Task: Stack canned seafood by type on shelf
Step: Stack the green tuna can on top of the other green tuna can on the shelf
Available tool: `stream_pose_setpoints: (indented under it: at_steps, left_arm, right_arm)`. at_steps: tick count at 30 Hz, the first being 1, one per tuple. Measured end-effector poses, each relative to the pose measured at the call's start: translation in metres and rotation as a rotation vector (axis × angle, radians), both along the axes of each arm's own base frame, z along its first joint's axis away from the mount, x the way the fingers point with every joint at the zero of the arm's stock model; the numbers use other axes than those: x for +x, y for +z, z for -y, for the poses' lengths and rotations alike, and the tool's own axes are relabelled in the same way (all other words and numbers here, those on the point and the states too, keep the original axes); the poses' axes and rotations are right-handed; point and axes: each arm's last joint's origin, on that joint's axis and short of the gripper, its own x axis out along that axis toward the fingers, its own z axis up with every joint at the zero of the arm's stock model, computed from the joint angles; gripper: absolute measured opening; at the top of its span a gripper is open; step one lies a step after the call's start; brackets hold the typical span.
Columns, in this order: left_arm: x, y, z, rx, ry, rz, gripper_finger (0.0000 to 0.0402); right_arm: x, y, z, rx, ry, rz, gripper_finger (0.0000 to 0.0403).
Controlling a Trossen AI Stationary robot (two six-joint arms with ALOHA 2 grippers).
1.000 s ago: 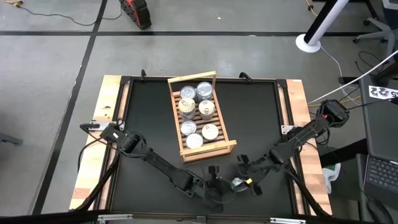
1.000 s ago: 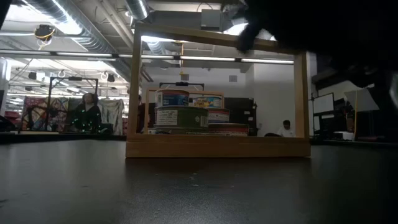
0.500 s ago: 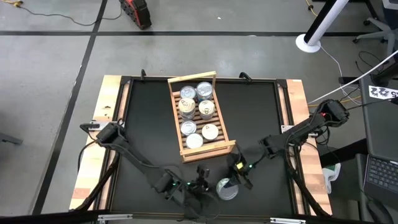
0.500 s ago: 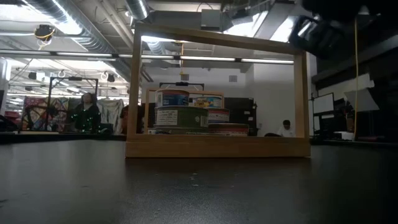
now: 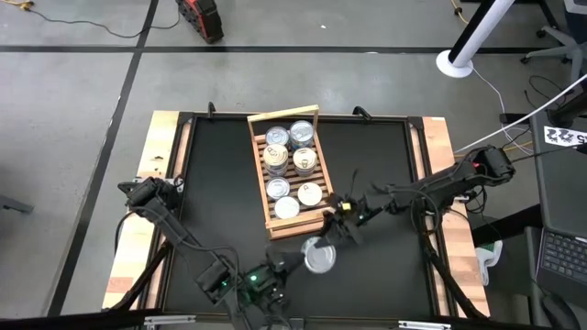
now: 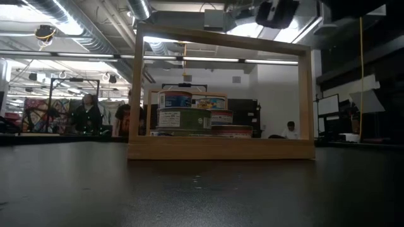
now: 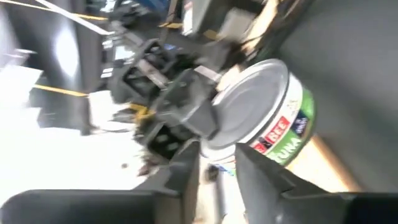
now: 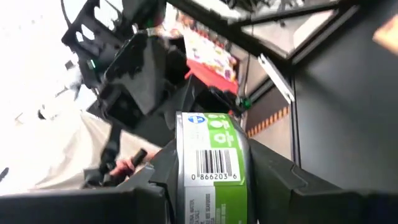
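A flat round tin (image 5: 318, 258) with a silver lid and a green label is in the air just off the shelf's near end, held by my right gripper (image 5: 330, 238). The right wrist view shows its barcoded side wall (image 8: 214, 165) between the fingers. My left gripper (image 5: 291, 264) is open. It hovers close to the tin on its left near side, and its fingers (image 7: 186, 171) frame the tin's rim without a plain touch. The wooden slatted shelf (image 5: 271, 223) lies on the table and holds several tins, some stacked (image 6: 184, 118). My right gripper pinches the tin across its flat faces. One finger (image 7: 196, 115) lies on the lid (image 7: 239, 106) near its edge; the other finger is hidden under the tin. The fingers come slanting from the table's right far side. The tin is lifted clear, lid up.
The shelf's near end rail (image 6: 221, 149) stands right beside the held tin. Black table top stretches left and right of the shelf. Wooden planks (image 5: 156, 165) border the table's left and right edges. People stand in the room beyond the table.
My right gripper has carried the tin from near the table's near edge up and toward the shelf's near end. My left arm has drawn back toward the near left, its gripper still close to the tin.
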Motion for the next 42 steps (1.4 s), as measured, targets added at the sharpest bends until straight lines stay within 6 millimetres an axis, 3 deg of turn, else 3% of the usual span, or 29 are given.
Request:
stream_pose_setpoints:
  at_steps: [6,12,27,39,42]
  left_arm:
    - [-0.007,0.002,0.004,0.196,0.044,-0.046,0.0177]
    - [-0.010,-0.003,0.003,0.380,0.016,-0.175,0.0218]
    - [-0.009,-0.010,-0.014,0.550,0.051,-0.322,0.0223]
    - [0.005,-0.011,-0.033,0.543,0.120,-0.330,0.0223]
    - [0.006,-0.010,-0.035,0.530,0.127,-0.321,0.0206]
  right_arm:
    - [0.006,0.009,0.024,0.052,-0.108,0.077,0.0135]
    - [0.008,0.012,0.041,0.103,-0.161,0.074,0.0135]
    - [0.009,0.012,0.044,0.118,-0.148,0.062,0.0134]
    - [0.009,0.012,0.044,0.118,-0.148,0.062,0.0134]
    - [0.009,0.012,0.044,0.117,-0.147,0.063,0.0134]
